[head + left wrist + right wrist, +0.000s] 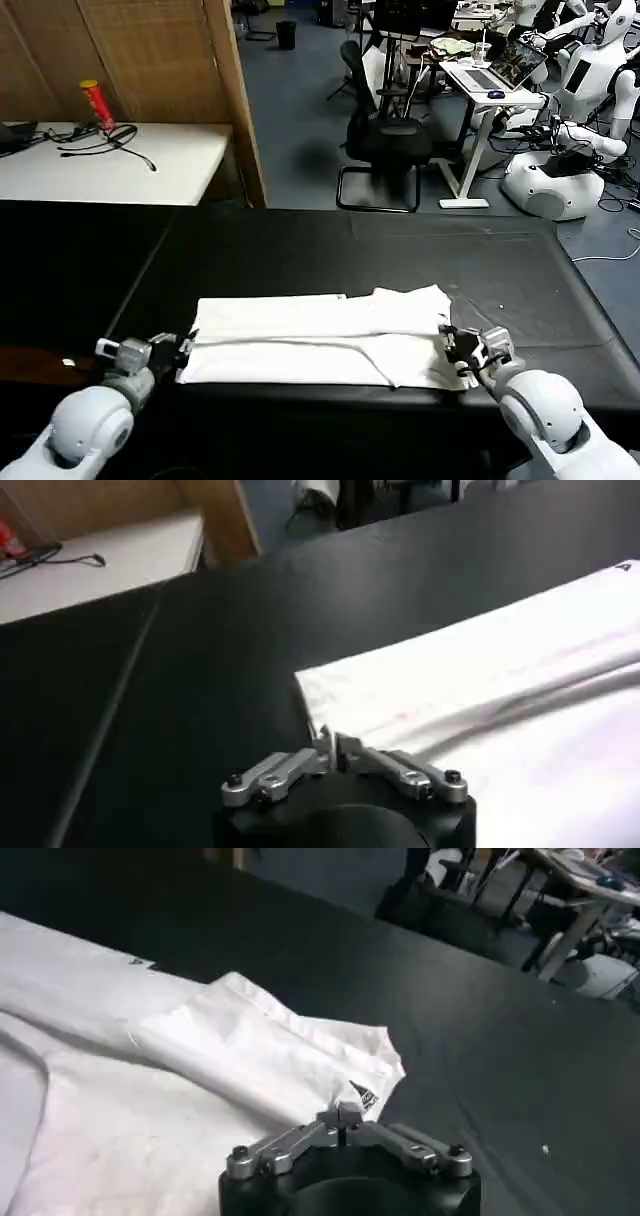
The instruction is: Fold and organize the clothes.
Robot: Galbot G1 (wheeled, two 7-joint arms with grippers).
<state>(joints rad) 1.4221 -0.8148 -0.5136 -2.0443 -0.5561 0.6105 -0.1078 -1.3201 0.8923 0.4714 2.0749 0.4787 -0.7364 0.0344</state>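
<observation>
Across the black table (300,250) the white T-shirt (320,335) stretches from 9 to 3 o'clock, left gripper (185,345) and right gripper (452,345) fingers pinching its two ends.

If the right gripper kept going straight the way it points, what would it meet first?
Probably the white T-shirt: the right gripper, fingers shut, sits at its folded edge. Beyond lies bare black tabletop; depth is uncertain.

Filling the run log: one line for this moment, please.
T-shirt: folded lengthwise, flat on black table | left gripper: shut on its left end | right gripper: shut on its right end
</observation>
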